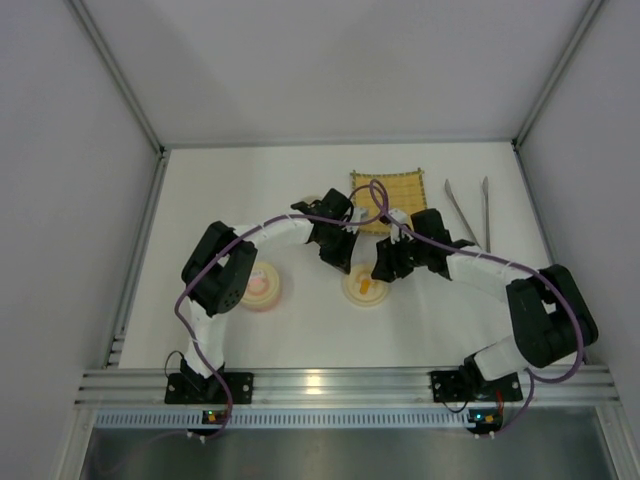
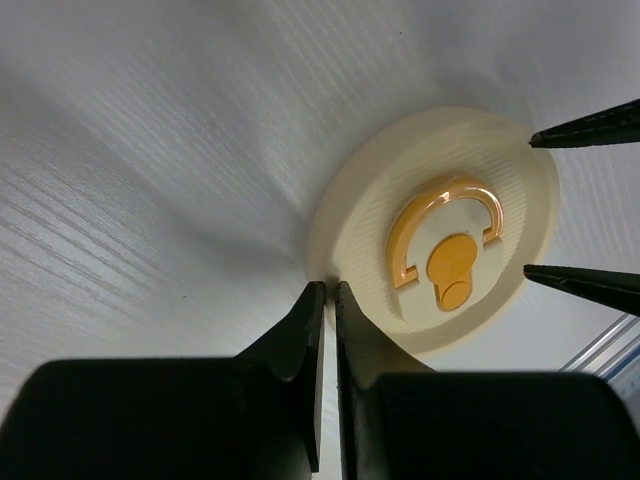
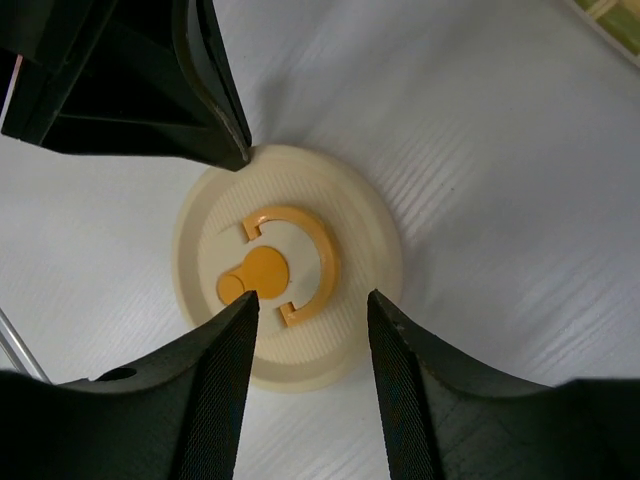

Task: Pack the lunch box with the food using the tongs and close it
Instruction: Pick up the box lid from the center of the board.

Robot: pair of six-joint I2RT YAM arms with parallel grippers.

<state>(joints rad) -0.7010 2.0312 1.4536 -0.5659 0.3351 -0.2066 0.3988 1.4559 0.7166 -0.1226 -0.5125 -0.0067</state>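
Note:
A round cream lunch box lid (image 1: 363, 288) with an orange ring mark lies at the table's middle, also seen as the lid (image 2: 440, 230) and the lid (image 3: 290, 260). My left gripper (image 2: 330, 290) is shut on the lid's rim, pinching it between its fingers. From the opposite side my right gripper (image 3: 310, 300) hangs open just above the lid, one finger (image 3: 235, 330) over the orange mark and the other near the rim. The slim silver tongs (image 1: 468, 212) lie at the back right, far from both grippers. The food is out of view.
A second round cream lid (image 1: 262, 287) with a pink mark sits to the left, near the left arm's elbow. A yellow woven mat (image 1: 395, 190) lies behind the grippers. White walls close the table at the back and on both sides.

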